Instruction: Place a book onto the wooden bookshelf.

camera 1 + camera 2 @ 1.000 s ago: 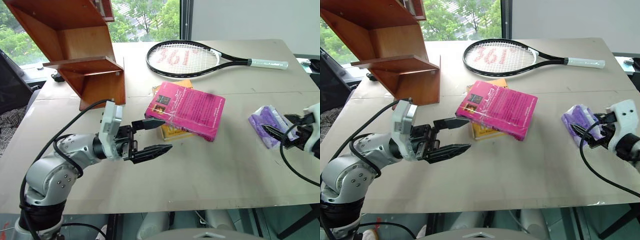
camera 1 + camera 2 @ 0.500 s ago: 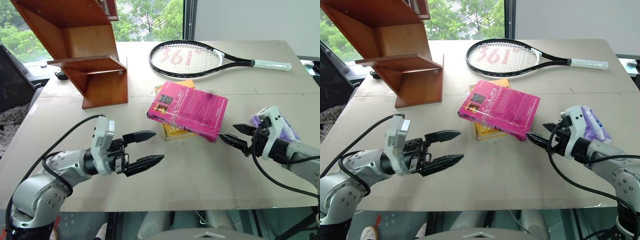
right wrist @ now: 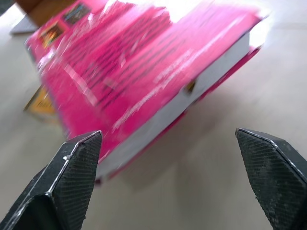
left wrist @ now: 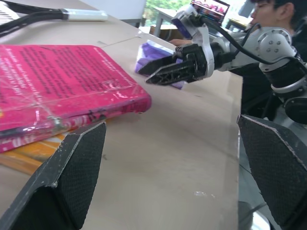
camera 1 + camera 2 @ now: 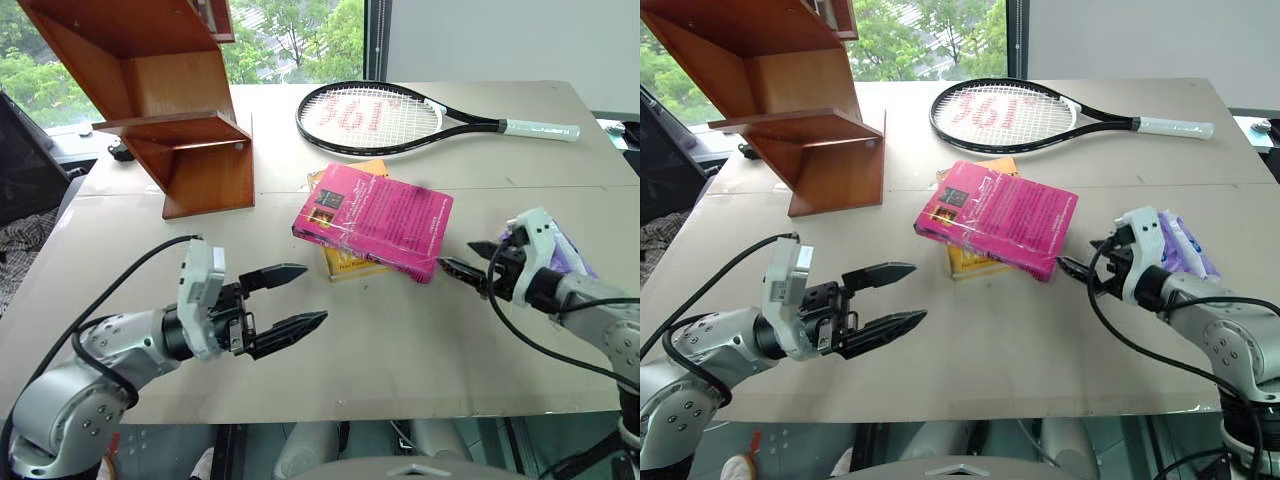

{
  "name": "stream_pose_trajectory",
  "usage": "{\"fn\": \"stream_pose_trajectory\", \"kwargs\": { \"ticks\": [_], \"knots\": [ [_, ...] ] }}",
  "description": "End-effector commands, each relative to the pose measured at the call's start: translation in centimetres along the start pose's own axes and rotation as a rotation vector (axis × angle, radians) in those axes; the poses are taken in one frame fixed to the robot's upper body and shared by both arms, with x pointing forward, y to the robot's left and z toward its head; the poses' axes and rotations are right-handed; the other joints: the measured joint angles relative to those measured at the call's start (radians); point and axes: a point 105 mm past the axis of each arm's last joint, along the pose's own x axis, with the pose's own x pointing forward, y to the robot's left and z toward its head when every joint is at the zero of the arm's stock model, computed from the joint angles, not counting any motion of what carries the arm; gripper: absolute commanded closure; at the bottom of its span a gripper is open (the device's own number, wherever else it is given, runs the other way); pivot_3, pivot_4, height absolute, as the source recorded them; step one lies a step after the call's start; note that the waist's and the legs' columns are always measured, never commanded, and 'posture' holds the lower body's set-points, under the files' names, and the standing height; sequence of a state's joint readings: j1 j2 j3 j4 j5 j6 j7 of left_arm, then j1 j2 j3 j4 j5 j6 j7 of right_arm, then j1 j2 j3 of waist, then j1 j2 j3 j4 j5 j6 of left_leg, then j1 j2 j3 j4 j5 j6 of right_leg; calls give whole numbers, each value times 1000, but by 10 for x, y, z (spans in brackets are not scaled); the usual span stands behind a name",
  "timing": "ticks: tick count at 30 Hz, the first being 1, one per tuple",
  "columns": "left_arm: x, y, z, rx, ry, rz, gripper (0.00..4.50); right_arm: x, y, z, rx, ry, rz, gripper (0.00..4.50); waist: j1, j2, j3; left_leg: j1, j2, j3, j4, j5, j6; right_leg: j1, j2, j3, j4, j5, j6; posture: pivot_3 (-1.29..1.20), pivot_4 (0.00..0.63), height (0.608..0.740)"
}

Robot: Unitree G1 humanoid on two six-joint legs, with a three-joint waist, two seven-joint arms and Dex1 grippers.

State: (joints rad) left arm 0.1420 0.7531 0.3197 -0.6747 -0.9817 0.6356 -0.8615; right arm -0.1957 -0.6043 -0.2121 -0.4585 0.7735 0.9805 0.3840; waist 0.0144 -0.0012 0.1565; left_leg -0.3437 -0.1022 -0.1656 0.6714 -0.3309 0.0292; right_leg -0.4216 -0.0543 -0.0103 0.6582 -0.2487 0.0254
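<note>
Beige worktop (image 5: 400, 350) fronts a window with green trees beyond. Book (image 5: 375, 220): thick magenta-pink paperback, glossy cover with glare, small dark picture at one corner, dark lines of text across the rest, white page block visible in the right wrist view. It lies flat near the middle of the worktop, askew on top of an orange-yellow book (image 5: 345, 265), whose edge shows at its near side. Wooden bookshelf (image 5: 165, 100): reddish-brown polished wood, slanted side panels, flat boards, standing at the far left corner of the worktop, well apart from the book. Tennis racket (image 5: 400, 115) lies along the far edge. Purple packet (image 5: 1185, 245) lies toward the right edge, just behind the right arm. Left gripper (image 5: 290, 300): fingers spread wide, holding nothing, near the front edge, short of the book. Right gripper (image 5: 465, 262): fingers parted, empty, tips just beside the book's right corner; contact cannot be determined.
</note>
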Motion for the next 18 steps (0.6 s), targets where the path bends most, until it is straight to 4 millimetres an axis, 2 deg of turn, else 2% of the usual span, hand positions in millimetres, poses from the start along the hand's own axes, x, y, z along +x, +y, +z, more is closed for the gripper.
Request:
{"fn": "stream_pose_trajectory", "kwargs": {
  "ticks": [1,2,4,7,8,13,18],
  "knots": [
    [-4,1,10,61,-13,27,0,-5,-12,21,-138,-46,-69,1663,0,0,0,0,0,0,0,0,0,0,0,0,0,0,0,0,150,740],
    [-5,2,10,63,-15,33,0,-3,-14,22,-176,-35,-83,2264,0,0,0,0,0,0,0,0,0,0,0,0,0,0,0,0,150,740],
    [-6,2,10,65,-17,40,0,1,-15,23,-212,-28,-90,2878,-1,0,0,0,0,0,0,0,0,0,0,0,0,0,0,0,150,740],
    [-8,3,9,70,-15,58,0,11,-15,20,-308,14,-108,4239,-5,0,0,0,0,1,-1,0,0,0,0,1,0,0,0,0,150,740],
    [-10,3,9,71,-15,67,0,14,-15,18,-331,30,-113,4376,-3,0,0,0,1,1,-1,0,0,-1,0,1,0,0,0,0,150,740],
    [-17,4,4,68,-5,100,0,32,-10,9,-387,90,-127,4376,-2,0,0,0,0,2,-1,0,0,-1,0,1,0,0,0,0,150,740],
    [-23,3,1,65,0,125,0,48,2,19,-388,65,-115,4376,-3,0,0,0,1,2,-1,0,0,-2,1,2,0,0,0,0,150,740]
  ]
}}
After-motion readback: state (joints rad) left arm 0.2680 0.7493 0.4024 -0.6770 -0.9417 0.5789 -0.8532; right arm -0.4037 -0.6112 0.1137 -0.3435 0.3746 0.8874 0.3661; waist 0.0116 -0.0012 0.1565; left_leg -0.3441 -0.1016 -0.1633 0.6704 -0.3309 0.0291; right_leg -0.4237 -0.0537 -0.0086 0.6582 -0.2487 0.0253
